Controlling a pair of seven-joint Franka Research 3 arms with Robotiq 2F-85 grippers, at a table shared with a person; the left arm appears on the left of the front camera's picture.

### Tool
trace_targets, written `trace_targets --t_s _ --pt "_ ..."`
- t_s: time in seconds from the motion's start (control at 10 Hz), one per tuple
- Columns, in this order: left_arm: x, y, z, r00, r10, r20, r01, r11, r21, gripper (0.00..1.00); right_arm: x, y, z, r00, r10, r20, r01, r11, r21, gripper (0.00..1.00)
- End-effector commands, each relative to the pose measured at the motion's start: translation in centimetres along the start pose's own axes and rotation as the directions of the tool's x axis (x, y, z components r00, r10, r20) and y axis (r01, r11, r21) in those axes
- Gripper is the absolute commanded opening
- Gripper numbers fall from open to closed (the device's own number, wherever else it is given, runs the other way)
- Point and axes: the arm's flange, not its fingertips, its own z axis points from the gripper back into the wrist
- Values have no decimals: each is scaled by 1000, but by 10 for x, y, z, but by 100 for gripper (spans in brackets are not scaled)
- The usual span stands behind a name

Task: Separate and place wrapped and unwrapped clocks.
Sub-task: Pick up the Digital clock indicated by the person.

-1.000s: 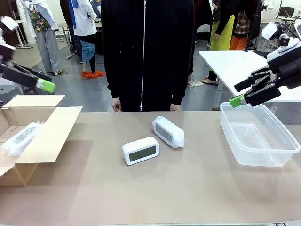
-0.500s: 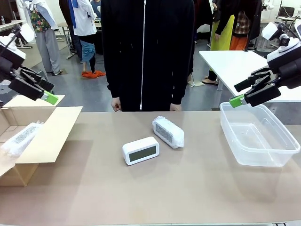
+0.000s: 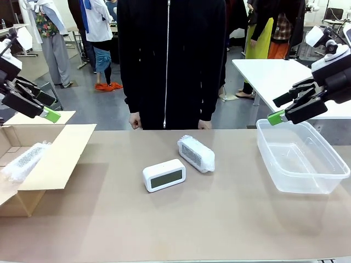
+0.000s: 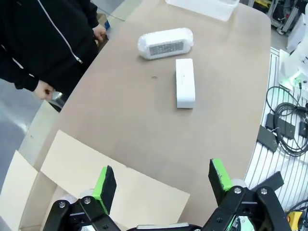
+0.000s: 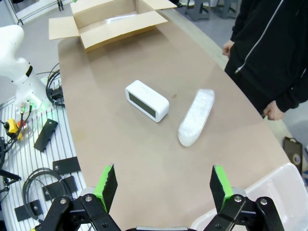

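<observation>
Two empty grips, spread wide: left gripper hangs above the box, right gripper over the tub rim; bare clock and wrapped clock lie between them.

Colour findings, front view. The unwrapped clock has a plain white casing and a dark grey display. At its 1 o'clock, the wrapped clock is whitish under clear bubble wrap with a dimpled pattern. At 9 o'clock, the second wrapped clock has the same clear dimpled sheath over white. The cardboard box is plain tan. The table is uniform light brown and unpatterned. At 3 o'clock, the plastic tub is colourless and transparent. The left gripper and right gripper are black with bright green pads. The person's jacket is black with a pale zip line down the centre.
</observation>
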Motion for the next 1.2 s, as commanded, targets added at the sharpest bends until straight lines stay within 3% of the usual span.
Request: trace_targets --t_s 0.0,1.1 --pt "4 0 -3 1000 2 15 -2 1000 -9 100 0 -1 -2 1000 9 19 -9 1000 22 100" --pt "4 0 -3 1000 2 15 -2 1000 -9 100 0 -1 -2 1000 9 19 -9 1000 22 100"
